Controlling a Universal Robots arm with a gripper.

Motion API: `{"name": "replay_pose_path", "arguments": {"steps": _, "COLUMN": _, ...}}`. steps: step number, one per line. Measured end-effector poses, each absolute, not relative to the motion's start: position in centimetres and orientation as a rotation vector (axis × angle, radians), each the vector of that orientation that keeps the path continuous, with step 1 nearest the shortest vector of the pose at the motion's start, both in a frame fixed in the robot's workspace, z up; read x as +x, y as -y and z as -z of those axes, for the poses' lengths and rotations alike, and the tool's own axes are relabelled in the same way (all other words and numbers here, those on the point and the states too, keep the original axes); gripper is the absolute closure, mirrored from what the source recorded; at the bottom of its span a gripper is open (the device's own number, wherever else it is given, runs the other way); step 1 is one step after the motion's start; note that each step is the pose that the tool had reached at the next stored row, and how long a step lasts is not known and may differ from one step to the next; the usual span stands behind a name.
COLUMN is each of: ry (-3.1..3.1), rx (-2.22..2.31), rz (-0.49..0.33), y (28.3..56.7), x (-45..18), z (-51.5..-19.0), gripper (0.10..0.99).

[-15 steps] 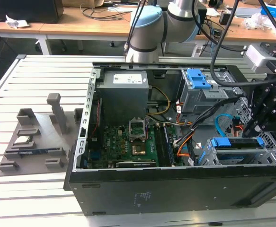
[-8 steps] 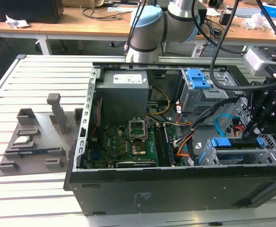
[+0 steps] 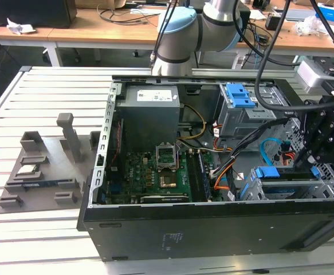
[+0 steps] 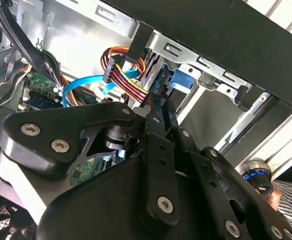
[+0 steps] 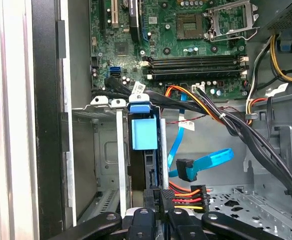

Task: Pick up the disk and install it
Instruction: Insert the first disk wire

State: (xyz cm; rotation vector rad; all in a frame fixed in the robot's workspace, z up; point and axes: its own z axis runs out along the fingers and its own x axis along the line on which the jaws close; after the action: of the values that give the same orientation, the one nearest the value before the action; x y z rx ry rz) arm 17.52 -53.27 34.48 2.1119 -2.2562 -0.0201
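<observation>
Gripper [image 5: 155, 197] is inside the computer case [image 3: 212, 229], fingers clamped on the edge of the disk [image 5: 151, 175]. Disk stands on edge in the drive cage [image 5: 115, 150], blue rail [image 5: 143, 134] showing, beside loose cables [image 5: 191, 192].

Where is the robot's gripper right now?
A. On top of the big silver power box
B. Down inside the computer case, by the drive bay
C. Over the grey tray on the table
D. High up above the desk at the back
B. In the exterior view the gripper sits inside the computer case, at the drive bay with blue clips; the first wrist view shows that bay just ahead of it.
</observation>
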Motion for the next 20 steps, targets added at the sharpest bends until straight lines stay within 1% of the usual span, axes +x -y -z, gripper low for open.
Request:
{"name": "replay_pose_path", "arguments": {"steps": 19, "ry": 2.256, "rx": 2.112, "rz": 0.021, "y": 53.3, "x": 17.66, "z": -33.81, "gripper": 0.922}}
{"name": "replay_pose_path", "arguments": {"steps": 20, "ry": 2.257, "rx": 2.112, "rz": 0.021, "y": 53.31, "x": 17.66, "z": -33.8, "gripper": 0.847}}
